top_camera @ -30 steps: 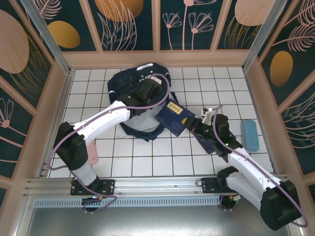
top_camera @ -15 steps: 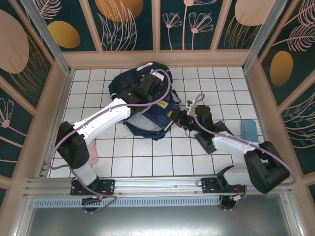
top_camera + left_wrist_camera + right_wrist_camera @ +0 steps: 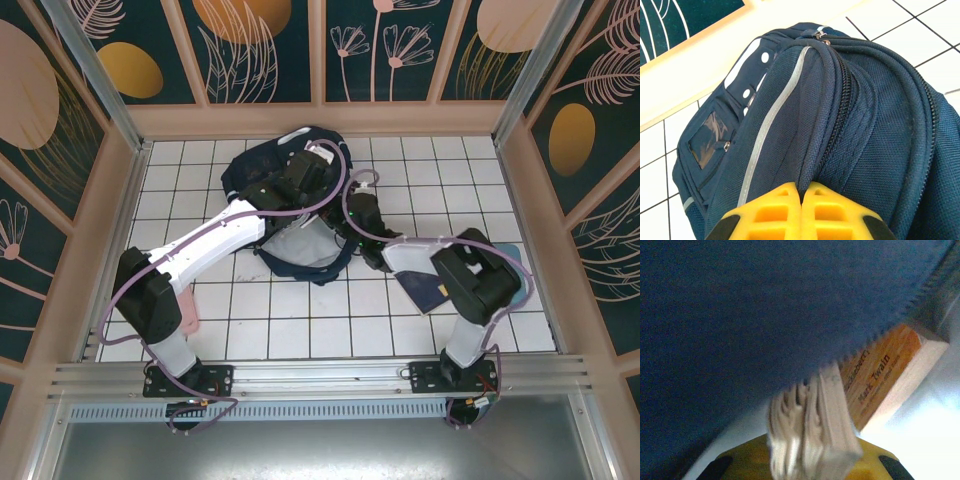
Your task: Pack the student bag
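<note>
With the left gripper (image 3: 802, 196) pinched shut on the backpack (image 3: 865, 100) just ahead, the right gripper (image 3: 353, 220), clamping a book (image 3: 827, 407), should push straight forward under the flap above, beside the orange-spined book (image 3: 882, 362).

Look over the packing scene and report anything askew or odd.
The book in the right gripper looks askew: its pages splay apart unevenly under the navy flap of the student bag, beside an orange Mark Twain book.
</note>
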`<state>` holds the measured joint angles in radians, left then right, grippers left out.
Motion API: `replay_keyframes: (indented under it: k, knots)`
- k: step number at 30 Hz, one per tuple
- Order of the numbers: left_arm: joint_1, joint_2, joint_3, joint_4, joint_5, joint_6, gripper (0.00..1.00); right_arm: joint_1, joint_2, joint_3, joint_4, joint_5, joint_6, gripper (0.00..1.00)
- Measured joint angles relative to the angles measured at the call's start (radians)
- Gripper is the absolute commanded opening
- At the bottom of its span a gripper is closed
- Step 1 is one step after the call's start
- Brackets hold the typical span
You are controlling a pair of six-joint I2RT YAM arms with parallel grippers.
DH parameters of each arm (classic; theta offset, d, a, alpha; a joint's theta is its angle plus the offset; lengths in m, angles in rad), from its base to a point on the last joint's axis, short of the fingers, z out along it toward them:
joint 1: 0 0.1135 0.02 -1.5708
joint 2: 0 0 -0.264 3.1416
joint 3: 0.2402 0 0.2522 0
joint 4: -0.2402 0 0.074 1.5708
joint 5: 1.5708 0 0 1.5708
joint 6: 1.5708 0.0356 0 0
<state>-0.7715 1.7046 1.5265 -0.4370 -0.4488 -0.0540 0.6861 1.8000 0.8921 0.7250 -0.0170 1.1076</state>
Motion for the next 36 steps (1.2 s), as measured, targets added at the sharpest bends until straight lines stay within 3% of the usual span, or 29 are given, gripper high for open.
replay_keyframes:
  k: [7, 14, 16, 24, 30, 36]
  knots:
    - [0.001, 0.0, 0.0, 0.006, -0.001, -0.011, 0.0, 0.023, 0.197, 0.156, 0.057, 0.13, 0.038, 0.08]
    - [0.012, 0.0, 0.0, 0.029, -0.009, -0.022, 0.0, 0.017, 0.299, 0.268, 0.072, 0.129, 0.097, 0.49]
    - [0.011, 0.0, 0.0, 0.03, -0.009, -0.022, 0.0, 0.013, 0.294, 0.259, 0.069, 0.113, 0.11, 0.56]
    - [0.005, 0.0, 0.0, 0.035, -0.011, -0.022, 0.0, -0.029, 0.117, 0.092, -0.096, -0.026, 0.156, 0.57]
    - [0.005, 0.0, 0.0, 0.043, -0.025, -0.022, 0.0, -0.048, -0.035, -0.003, -0.187, -0.161, 0.156, 0.51]
    - [0.005, -0.002, -0.009, 0.058, -0.031, -0.022, 0.0, -0.012, -0.17, -0.053, -0.399, -0.134, 0.021, 0.51]
